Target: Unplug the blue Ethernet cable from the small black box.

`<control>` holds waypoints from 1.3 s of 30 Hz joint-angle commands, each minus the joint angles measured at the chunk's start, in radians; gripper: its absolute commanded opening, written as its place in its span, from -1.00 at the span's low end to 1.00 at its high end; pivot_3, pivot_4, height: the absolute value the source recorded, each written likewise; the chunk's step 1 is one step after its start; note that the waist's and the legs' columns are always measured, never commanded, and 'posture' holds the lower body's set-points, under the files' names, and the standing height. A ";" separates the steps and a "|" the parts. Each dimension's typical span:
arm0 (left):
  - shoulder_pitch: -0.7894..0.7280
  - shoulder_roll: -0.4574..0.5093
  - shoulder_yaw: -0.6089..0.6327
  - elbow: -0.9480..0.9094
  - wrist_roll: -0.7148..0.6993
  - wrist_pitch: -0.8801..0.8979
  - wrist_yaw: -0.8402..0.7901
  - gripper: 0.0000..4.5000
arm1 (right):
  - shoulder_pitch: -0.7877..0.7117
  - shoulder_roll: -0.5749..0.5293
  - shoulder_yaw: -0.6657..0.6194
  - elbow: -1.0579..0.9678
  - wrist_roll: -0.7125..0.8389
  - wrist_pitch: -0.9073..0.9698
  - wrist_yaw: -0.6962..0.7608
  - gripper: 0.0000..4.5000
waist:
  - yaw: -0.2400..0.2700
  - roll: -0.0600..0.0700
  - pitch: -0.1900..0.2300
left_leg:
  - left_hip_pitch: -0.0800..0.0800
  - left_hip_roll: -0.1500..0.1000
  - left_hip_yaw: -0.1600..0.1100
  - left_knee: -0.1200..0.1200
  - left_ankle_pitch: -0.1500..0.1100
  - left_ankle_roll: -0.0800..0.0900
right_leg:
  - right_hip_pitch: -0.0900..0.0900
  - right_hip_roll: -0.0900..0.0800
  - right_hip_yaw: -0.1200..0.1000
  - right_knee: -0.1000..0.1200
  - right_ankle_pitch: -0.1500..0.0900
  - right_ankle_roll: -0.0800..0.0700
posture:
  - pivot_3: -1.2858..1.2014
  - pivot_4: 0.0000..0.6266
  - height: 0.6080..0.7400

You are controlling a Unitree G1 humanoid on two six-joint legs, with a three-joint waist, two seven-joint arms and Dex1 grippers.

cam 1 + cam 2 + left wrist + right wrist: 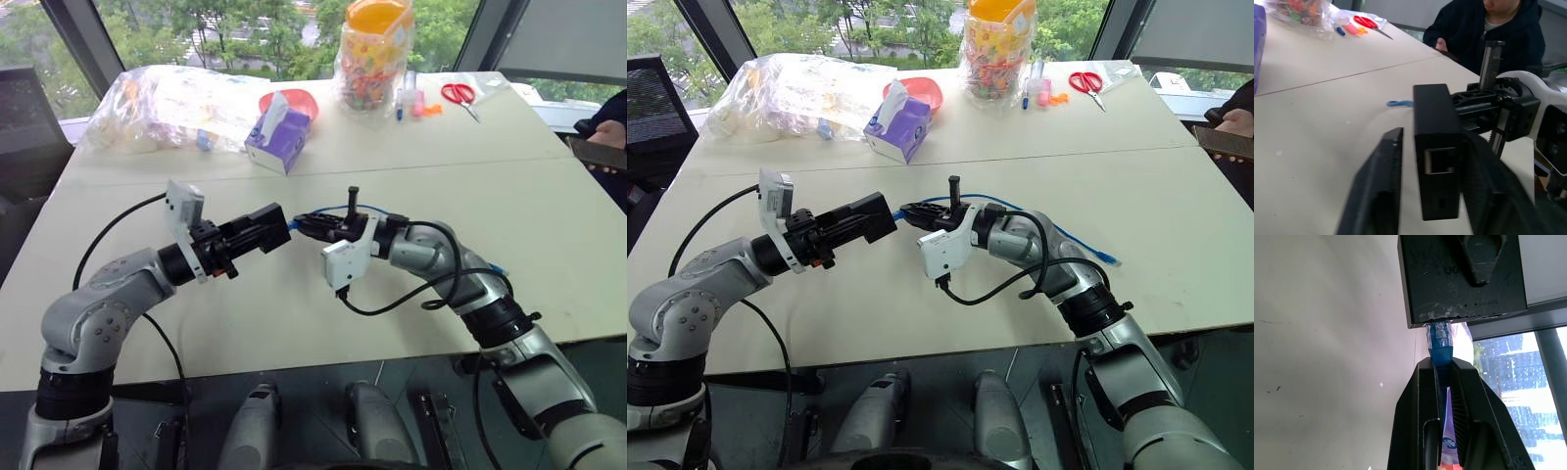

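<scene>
1. Table (pixel 549 225) carries only the cable's free length: the box and the plug end are held above its pale top, between the two arms.
2. Small black box (pixel 1436 152) sits between the closing fingers of the left gripper (pixel 1427 196), one empty port facing that wrist camera.
3. Right gripper (pixel 1445 382) is shut on the blue Ethernet cable (pixel 1440 343) just behind its plug, which is still seated in the box's edge; the rest of the cord trails back along the right arm to the tabletop.
4. Pulling well, I judge, means keeping the box hand still and drawing the right hand straight back along the plug's line, never sideways; the latch tab may need pressing first, and whether it is pressed cannot be seen.
</scene>
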 commanded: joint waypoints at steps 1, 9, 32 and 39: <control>0.015 0.021 0.002 -0.035 0.000 0.015 -0.011 -0.78 | -0.035 -0.001 -0.025 -0.014 0.024 -0.005 -0.009 -1.00 | 0.000 0.000 0.000 | 0.000 0.000 0.000 0.000 0.000 0.000 | 0.000 0.000 0.000 0.000 0.000 0.000 | 0.03 -0.52 0.82; 0.021 0.057 0.010 -0.035 -0.002 0.034 -0.032 -0.78 | -0.052 -0.002 -0.035 -0.032 0.207 0.103 0.166 -0.27 | 0.000 0.000 0.000 | 0.000 0.000 0.000 0.000 0.000 0.000 | 0.000 0.000 0.000 0.000 0.000 0.000 | 0.03 -0.52 0.82; 0.025 0.202 0.105 -0.055 -0.055 0.021 -0.247 -0.78 | -0.327 0.094 -0.105 0.111 0.968 1.296 0.728 0.02 | -0.002 0.001 0.001 | -0.002 0.000 0.000 -0.001 0.000 0.000 | -0.003 -0.001 -0.001 -0.001 0.000 0.000 | 0.03 -0.52 0.82; 0.017 0.207 0.109 -0.051 -0.054 0.018 -0.250 -0.78 | -0.337 0.095 -0.054 0.121 0.935 1.300 0.776 -0.17 | -0.002 0.001 0.001 | -0.002 0.000 0.000 -0.001 0.000 0.000 | -0.003 -0.001 -0.001 -0.001 0.000 0.000 | 0.03 -0.52 0.82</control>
